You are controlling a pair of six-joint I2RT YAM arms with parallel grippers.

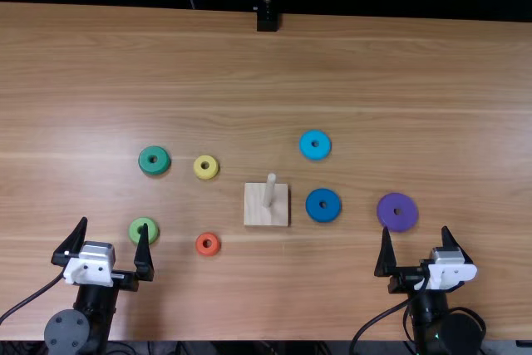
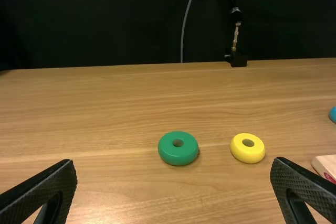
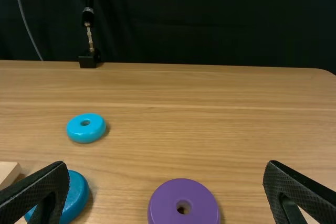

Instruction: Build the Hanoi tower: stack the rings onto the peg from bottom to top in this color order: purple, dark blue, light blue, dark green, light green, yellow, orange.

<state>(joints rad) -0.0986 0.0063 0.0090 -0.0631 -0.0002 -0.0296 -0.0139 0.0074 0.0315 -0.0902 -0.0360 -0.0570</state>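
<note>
L gripper (image 1: 115, 226) wide, R gripper (image 1: 416, 230) wide, purp ring (image 1: 387, 209) just past R jaws

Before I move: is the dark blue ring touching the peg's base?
Apart. The top view shows a narrow strip of bare table between the square wooden base and the near side of the dark blue ring facing it.

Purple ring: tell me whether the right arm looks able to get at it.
Probably yes: the right end effector stands open close to the purple ring, which lies uncovered on the table. Nothing seems in the way; the dark blue ring lies off to one side.
</note>
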